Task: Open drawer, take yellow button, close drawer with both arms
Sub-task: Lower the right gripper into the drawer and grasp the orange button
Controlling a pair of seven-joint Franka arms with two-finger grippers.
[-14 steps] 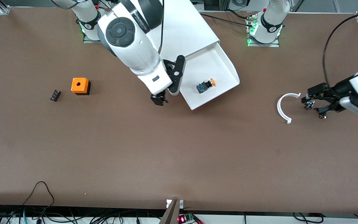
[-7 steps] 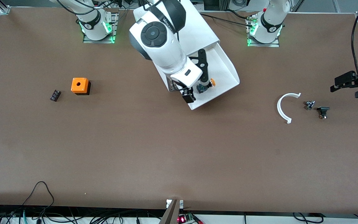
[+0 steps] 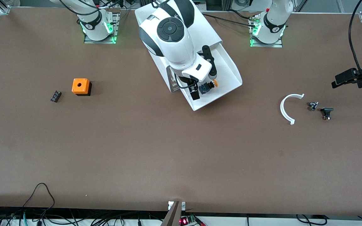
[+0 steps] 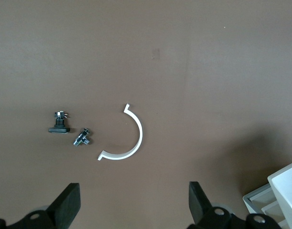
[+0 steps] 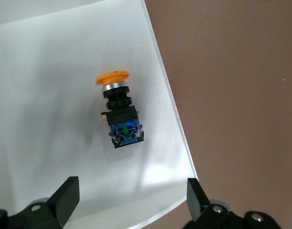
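Note:
The white cabinet point(image 3: 200, 28) stands between the arm bases with its top drawer point(image 3: 231, 67) pulled out toward the front camera. The button point(image 3: 209, 85), orange cap on a black body, lies on its side in the drawer. My right gripper point(image 3: 197, 91) hangs open over the drawer just beside the button. In the right wrist view the button point(image 5: 119, 112) lies on the white drawer floor point(image 5: 50, 95) ahead of the open right gripper point(image 5: 131, 200). My left gripper point(image 3: 341, 80) is open and empty, up over the table at the left arm's end, also in its wrist view point(image 4: 134, 205).
An orange cube with a hole point(image 3: 81, 86) and a small black part point(image 3: 55, 96) lie toward the right arm's end. A white arc point(image 3: 287, 108), a small metal part point(image 3: 312, 105) and a black part point(image 3: 326, 113) lie toward the left arm's end.
My right gripper has moved from beside the drawer to over it, next to the button. My left gripper has lifted away from the small parts toward the left arm's end.

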